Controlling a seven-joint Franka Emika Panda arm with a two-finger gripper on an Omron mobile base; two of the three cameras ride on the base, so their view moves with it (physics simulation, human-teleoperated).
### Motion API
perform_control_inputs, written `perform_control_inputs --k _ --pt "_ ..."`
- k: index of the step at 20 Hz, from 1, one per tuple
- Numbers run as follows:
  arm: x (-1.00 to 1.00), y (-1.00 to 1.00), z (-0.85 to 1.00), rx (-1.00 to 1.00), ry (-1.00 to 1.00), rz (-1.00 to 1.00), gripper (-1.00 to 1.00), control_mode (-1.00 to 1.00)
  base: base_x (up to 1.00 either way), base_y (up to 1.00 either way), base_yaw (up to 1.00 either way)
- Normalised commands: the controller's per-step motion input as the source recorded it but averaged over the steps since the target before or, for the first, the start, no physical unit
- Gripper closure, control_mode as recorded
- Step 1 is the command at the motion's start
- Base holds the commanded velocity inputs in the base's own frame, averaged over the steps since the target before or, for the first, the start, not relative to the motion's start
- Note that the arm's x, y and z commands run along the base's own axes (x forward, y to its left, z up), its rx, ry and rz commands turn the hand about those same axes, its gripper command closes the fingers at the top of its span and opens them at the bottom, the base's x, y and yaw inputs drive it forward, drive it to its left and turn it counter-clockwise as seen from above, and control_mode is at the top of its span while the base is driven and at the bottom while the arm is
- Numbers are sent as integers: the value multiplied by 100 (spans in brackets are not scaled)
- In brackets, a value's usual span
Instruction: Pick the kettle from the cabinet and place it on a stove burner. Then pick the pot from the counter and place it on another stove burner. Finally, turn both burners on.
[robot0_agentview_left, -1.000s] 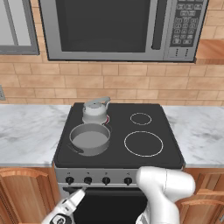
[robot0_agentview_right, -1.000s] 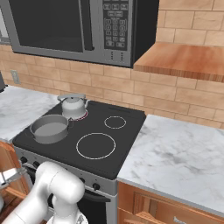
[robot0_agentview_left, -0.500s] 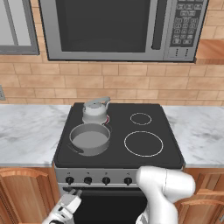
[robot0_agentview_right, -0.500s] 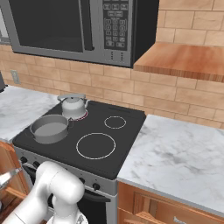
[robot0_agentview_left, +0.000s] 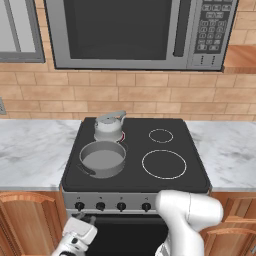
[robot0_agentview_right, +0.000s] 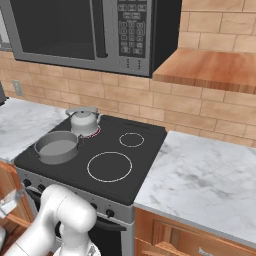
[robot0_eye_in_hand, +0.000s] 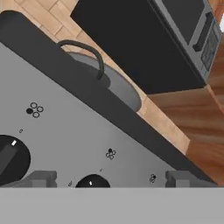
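The silver kettle (robot0_agentview_left: 109, 127) (robot0_agentview_right: 83, 121) stands on the back-left burner, whose ring glows red at the kettle's base. In front of it, on the front-left burner, sits the wide grey pot (robot0_agentview_left: 102, 159) (robot0_agentview_right: 57, 146) (robot0_eye_in_hand: 114, 85). My gripper (robot0_agentview_left: 79, 226) (robot0_agentview_right: 9, 204) (robot0_eye_in_hand: 111, 179) hangs low before the stove's front, below the left knobs (robot0_agentview_left: 79, 205), and points up at the panel. It is open, its fingertips (robot0_eye_in_hand: 41, 178) far apart. Between them a small knob (robot0_eye_in_hand: 92, 181) shows, with a larger knob (robot0_eye_in_hand: 11, 157) to the left. The cabinet shelf (robot0_agentview_right: 215, 70) is bare.
Marble counter (robot0_agentview_left: 30, 150) (robot0_agentview_right: 210, 175) flanks the black cooktop (robot0_agentview_left: 165, 185). The two right burners (robot0_agentview_left: 164, 164) carry nothing. A microwave (robot0_agentview_left: 135, 32) hangs above. Knobs line the front panel, with the oven door below and wooden drawer fronts (robot0_agentview_left: 20, 215) either side.
My hand has shifted a little to the left, still close to the knob panel. Kettle and pot have not moved.
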Motion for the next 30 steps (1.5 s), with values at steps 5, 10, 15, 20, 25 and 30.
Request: perform_control_inputs --k 5,10,15,20,25,30 --pt "12 7 -1 16 -15 9 -100 -100 0 0 0" --pt "-2 20 0 11 -7 8 -100 -100 0 0 0" --pt "4 18 0 4 -2 6 -100 -100 0 0 0" --pt "17 13 0 6 0 0 -100 -100 0 0 0" --pt "12 3 -2 2 0 0 -100 -100 0 0 0" --pt "16 13 -13 0 0 0 -100 -100 0 0 0"
